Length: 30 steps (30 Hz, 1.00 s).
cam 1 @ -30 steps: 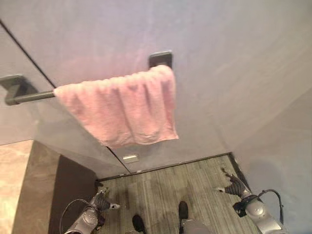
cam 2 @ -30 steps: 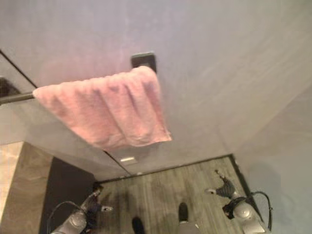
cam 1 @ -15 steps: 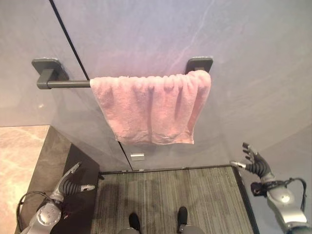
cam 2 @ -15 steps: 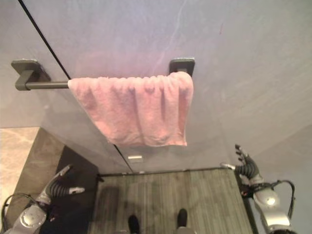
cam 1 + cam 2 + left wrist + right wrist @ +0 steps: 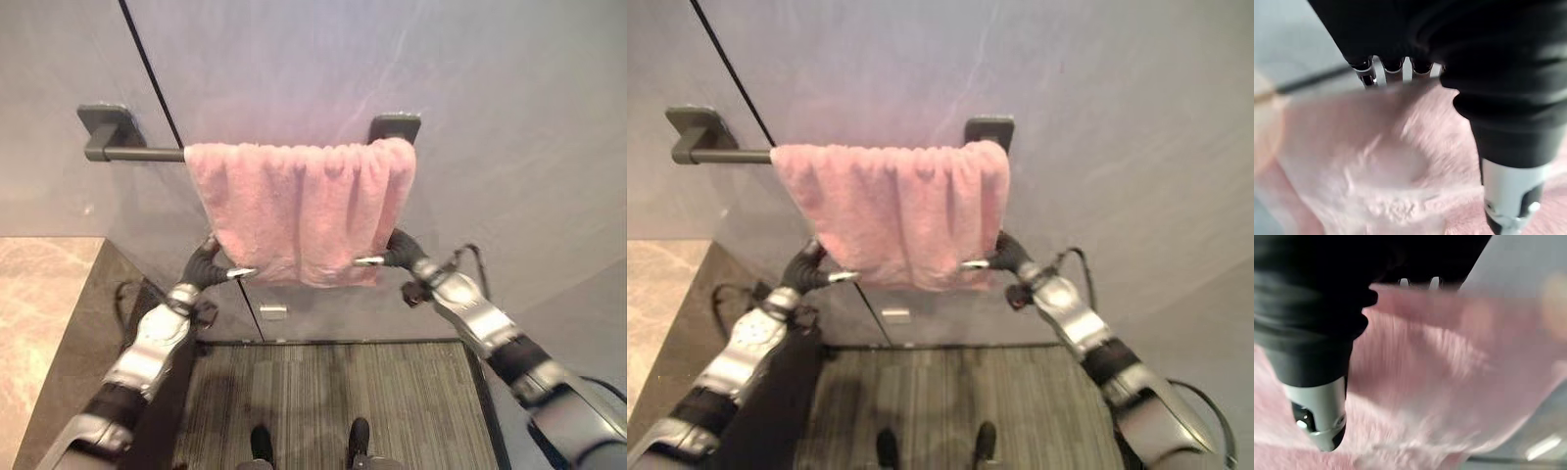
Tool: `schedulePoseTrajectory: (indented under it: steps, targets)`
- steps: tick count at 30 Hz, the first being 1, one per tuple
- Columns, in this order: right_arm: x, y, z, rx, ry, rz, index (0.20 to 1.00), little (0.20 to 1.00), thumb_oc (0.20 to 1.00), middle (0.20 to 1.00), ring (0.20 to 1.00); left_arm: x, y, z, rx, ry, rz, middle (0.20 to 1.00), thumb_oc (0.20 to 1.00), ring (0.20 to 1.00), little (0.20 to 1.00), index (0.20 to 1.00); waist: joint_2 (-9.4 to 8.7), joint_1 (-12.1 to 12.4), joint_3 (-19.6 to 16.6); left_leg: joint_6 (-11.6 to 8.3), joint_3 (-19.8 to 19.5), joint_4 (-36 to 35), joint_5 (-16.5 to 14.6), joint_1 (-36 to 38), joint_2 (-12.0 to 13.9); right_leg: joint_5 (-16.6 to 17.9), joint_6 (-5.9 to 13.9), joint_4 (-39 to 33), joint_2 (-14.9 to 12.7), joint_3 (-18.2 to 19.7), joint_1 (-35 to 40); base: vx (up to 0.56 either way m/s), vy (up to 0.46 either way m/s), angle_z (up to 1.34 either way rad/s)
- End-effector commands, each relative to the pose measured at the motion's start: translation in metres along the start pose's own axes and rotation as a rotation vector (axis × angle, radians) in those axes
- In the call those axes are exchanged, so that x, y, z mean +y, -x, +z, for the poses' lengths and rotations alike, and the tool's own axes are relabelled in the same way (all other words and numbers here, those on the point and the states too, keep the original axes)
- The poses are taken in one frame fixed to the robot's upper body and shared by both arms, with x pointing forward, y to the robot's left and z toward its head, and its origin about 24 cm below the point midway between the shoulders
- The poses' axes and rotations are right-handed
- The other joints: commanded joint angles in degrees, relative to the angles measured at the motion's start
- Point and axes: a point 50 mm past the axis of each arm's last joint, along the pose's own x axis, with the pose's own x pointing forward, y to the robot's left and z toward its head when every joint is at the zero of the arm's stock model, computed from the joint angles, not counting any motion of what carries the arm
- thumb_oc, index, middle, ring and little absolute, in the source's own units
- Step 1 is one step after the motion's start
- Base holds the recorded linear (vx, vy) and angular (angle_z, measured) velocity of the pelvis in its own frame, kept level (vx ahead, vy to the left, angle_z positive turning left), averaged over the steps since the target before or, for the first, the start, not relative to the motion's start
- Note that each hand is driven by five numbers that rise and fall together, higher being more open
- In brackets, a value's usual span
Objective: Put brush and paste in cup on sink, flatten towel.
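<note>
A pink towel (image 5: 299,211) hangs bunched in folds over a dark bar (image 5: 137,154) on the grey wall, pushed toward the bar's right mount (image 5: 395,125). My left hand (image 5: 204,266) is at the towel's lower left corner, its thumb lying across the front of the cloth. At the lower right corner is my right hand (image 5: 404,251), thumb likewise in front. Close up, the left wrist view has the towel (image 5: 1376,161) right past my left hand (image 5: 1508,186). In the right wrist view the towel (image 5: 1440,372) drapes beside my right hand (image 5: 1317,406).
A beige stone counter (image 5: 39,313) with a dark side panel stands at the lower left. Grey striped floor (image 5: 333,392) lies below the towel. A thin dark seam (image 5: 147,69) runs down the wall past the bar's left mount (image 5: 103,117). A small metal plate (image 5: 274,311) sits low on the wall.
Both arms have risen from low near the floor up to the towel's lower corners. The view tilted slightly; the towel hangs as before.
</note>
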Motion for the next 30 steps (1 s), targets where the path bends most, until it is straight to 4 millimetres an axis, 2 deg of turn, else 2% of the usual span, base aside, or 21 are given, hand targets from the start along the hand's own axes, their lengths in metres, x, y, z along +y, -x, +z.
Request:
schedulePoseTrajectory:
  steps: [1,2,3,7,9,10,12,14,15,16,17,18,20,22,24,25,26,28,29,30]
  targets:
    - [-0.022,-0.028,0.049,-0.13,0.059,-0.115,1.0,1.0,1.0,1.0,1.0,-0.015,-0.038,0.041,-0.159,-0.032,-0.04,0.2,0.2,0.2,0.2,0.2,-0.24,0.92,4.6,-3.82,1.36,-0.1,2.28,-1.89,1.88,1.68,6.9,0.02,-4.79,0.16,0.08,-0.1,0.01,0.01]
    - [-0.022,-0.032,0.053,-0.137,0.067,-0.136,0.26,0.26,0.26,0.26,0.26,-0.021,-0.042,0.046,-0.176,-0.023,-0.041,0.2,0.2,0.2,0.2,0.2,-0.41,0.94,4.63,-4.16,1.34,-0.1,2.51,-2.98,2.21,2.09,7.12,0.02,-4.89,0.19,-0.91,-0.05,0.014,0.01]
    - [-0.02,-0.033,0.057,-0.158,0.058,-0.162,0.2,0.2,0.2,0.2,0.2,-0.027,-0.043,0.046,-0.179,0.004,-0.047,0.2,0.2,0.2,0.2,0.2,-0.46,0.82,4.61,-4.49,1.32,-0.1,2.8,-3.86,2.42,2.44,7.23,0.02,-5.0,0.37,-1.74,0.0,0.0,0.0]
    - [-0.016,-0.024,0.058,-0.206,0.014,-0.187,0.2,0.2,0.2,0.2,0.2,-0.024,-0.034,0.044,-0.182,0.042,-0.022,0.2,0.2,0.2,0.2,0.2,-0.58,0.24,4.41,-4.59,1.56,-0.1,2.64,-4.31,2.72,2.91,7.34,0.02,-5.25,0.46,-2.18,0.03,0.029,-0.02]
    - [-0.008,0.0,0.049,-0.247,-0.03,-0.197,0.2,0.2,0.2,0.2,0.2,-0.018,-0.014,0.038,-0.173,0.048,-0.013,0.2,0.2,0.2,0.2,0.2,-0.57,-0.23,4.42,-4.04,1.92,-0.1,1.85,-3.06,2.4,3.14,7.5,0.02,-5.77,0.46,-1.18,0.09,0.057,-0.03]
    - [-0.008,0.0,0.049,-0.247,-0.03,-0.197,0.2,0.2,0.2,0.2,0.2,-0.018,-0.014,0.037,-0.173,0.048,-0.013,0.2,0.2,0.2,0.2,0.2,-0.58,-0.23,4.35,-4.04,1.92,-0.1,1.86,-3.13,2.39,3.15,7.5,0.02,-5.77,0.47,-1.25,0.04,0.035,-0.1]
    - [-0.007,0.03,0.045,-0.308,-0.074,-0.197,0.2,0.2,0.2,0.2,0.2,-0.006,0.008,0.036,-0.185,0.053,0.0,0.2,0.2,0.2,0.2,0.2,-0.32,-0.58,3.96,-3.54,2.2,-0.1,0.74,-1.24,1.97,2.9,7.66,0.02,-6.2,0.5,0.14,0.1,0.05,-0.14]
    - [-0.01,0.053,0.055,-0.391,-0.086,-0.193,0.2,0.2,0.2,0.2,0.2,0.009,0.026,0.043,-0.232,0.057,0.041,0.2,0.2,0.2,0.2,0.2,-0.33,-0.67,3.19,-3.09,2.38,-0.1,-0.01,0.17,1.59,2.57,7.73,0.02,-6.51,0.66,1.27,0.1,0.039,-0.13]
    - [-0.01,0.053,0.055,-0.39,-0.087,-0.192,0.2,0.2,0.2,0.2,0.2,0.009,0.027,0.043,-0.23,0.057,0.041,0.2,0.2,0.2,0.2,0.2,-0.37,-0.69,3.09,-3.04,2.42,-0.1,0.17,0.05,1.56,2.71,7.67,0.02,-6.53,0.71,1.14,0.11,0.031,-0.15]
    - [-0.007,0.067,0.064,-0.459,-0.1,-0.177,0.2,0.2,0.2,0.2,0.2,0.016,0.039,0.052,-0.283,0.088,0.095,0.2,0.2,0.2,0.2,0.2,-0.31,-0.52,2.46,-2.96,2.55,-0.1,-0.49,1.55,1.41,2.12,7.76,0.02,-6.76,0.44,2.5,0.06,0.016,-0.12]
    - [-0.007,0.067,0.064,-0.458,-0.101,-0.177,0.2,0.2,0.2,0.2,0.2,0.016,0.04,0.052,-0.282,0.088,0.095,0.2,0.2,0.2,0.2,0.2,-0.34,-0.55,2.36,-2.91,2.57,-0.1,-0.28,1.38,1.39,2.28,7.69,0.02,-6.78,0.47,2.31,0.13,0.018,-0.07]
    - [-0.005,0.079,0.085,-0.577,-0.113,-0.165,0.2,0.2,0.2,0.2,0.2,0.028,0.051,0.069,-0.381,0.118,0.185,0.2,0.2,0.2,0.2,0.2,-0.43,-0.26,1.69,-2.94,2.57,-0.1,-0.64,2.51,1.2,1.6,7.6,0.02,-6.79,0.23,3.48,0.09,-0.004,-0.05]
    - [-0.002,0.081,0.09,-0.609,-0.154,-0.151,0.2,0.2,0.2,0.2,0.2,0.031,0.055,0.075,-0.425,0.135,0.232,0.2,0.2,0.2,0.2,0.2,-0.52,-0.05,1.37,-2.98,2.5,-0.1,-0.74,2.84,1.17,1.34,7.53,0.02,-6.82,0.12,3.88,0.07,-0.008,0.01]
    - [0.009,0.081,0.102,-0.688,-0.217,-0.118,0.2,0.2,0.2,0.2,0.2,0.033,0.064,0.083,-0.501,0.201,0.348,0.2,0.2,0.2,0.2,0.2,-0.83,0.85,0.71,-3.17,2.44,-0.1,-0.98,3.75,1.2,0.68,7.27,0.02,-6.92,-0.55,5.05,0.04,-0.025,0.11]
    - [0.015,0.077,0.101,-0.678,-0.234,-0.102,0.2,0.2,0.2,0.2,0.2,0.032,0.067,0.085,-0.515,0.174,0.386,0.2,0.2,0.2,0.2,0.2,-0.91,1.19,0.54,-3.21,2.39,-0.1,-1.04,3.98,1.2,0.43,7.18,0.02,-6.94,-0.79,5.35,0.02,-0.023,0.08]
    - [0.023,0.07,0.097,-0.654,-0.236,-0.086,0.2,0.2,0.2,0.2,0.2,0.031,0.069,0.078,-0.48,0.119,0.445,0.2,0.2,0.2,0.2,0.2,-0.98,1.89,0.49,-3.22,2.26,-0.1,-1.08,4.34,1.25,0.01,7.03,0.02,-6.99,-1.13,5.82,0.02,-0.062,0.03]
    - [0.041,0.045,0.064,-0.465,-0.268,-0.059,0.2,0.2,0.2,0.2,0.2,0.013,0.061,0.049,-0.319,0.142,0.413,0.2,0.2,0.2,0.2,0.2,-0.88,3.28,0.66,-3.22,1.71,-0.1,-0.91,4.56,1.24,-0.26,6.91,0.02,-7.01,-1.88,6.53,-0.01,-0.065,0.01]
    - [0.04,0.041,0.06,-0.431,-0.229,-0.082,0.2,0.2,0.2,0.2,0.2,0.01,0.06,0.042,-0.278,0.154,0.393,0.2,0.2,0.2,0.2,0.2,-0.88,3.55,0.76,-3.14,1.48,-0.1,-0.52,4.14,1.18,0.0,6.76,0.02,-6.99,-1.98,6.28,-0.04,-0.047,0.11]
    - [0.046,0.033,0.054,-0.383,-0.174,-0.098,0.2,0.2,0.2,0.2,0.2,0.009,0.054,0.038,-0.248,0.121,0.406,0.2,0.2,0.2,0.2,0.2,-0.78,4.19,1.16,-3.2,1.18,-0.1,-0.27,4.02,1.26,0.11,6.74,0.02,-6.92,-2.27,6.38,-0.05,-0.051,0.32]
    - [0.043,0.033,0.081,-0.501,-0.093,-0.102,0.2,0.2,0.2,0.2,0.2,0.009,0.048,0.067,-0.391,0.064,0.366,0.2,0.2,0.2,0.2,0.2,-0.64,4.56,1.75,-3.45,0.61,-0.1,-0.12,3.72,1.42,-0.01,6.91,0.02,-6.8,-2.43,6.41,-0.06,-0.051,0.31]
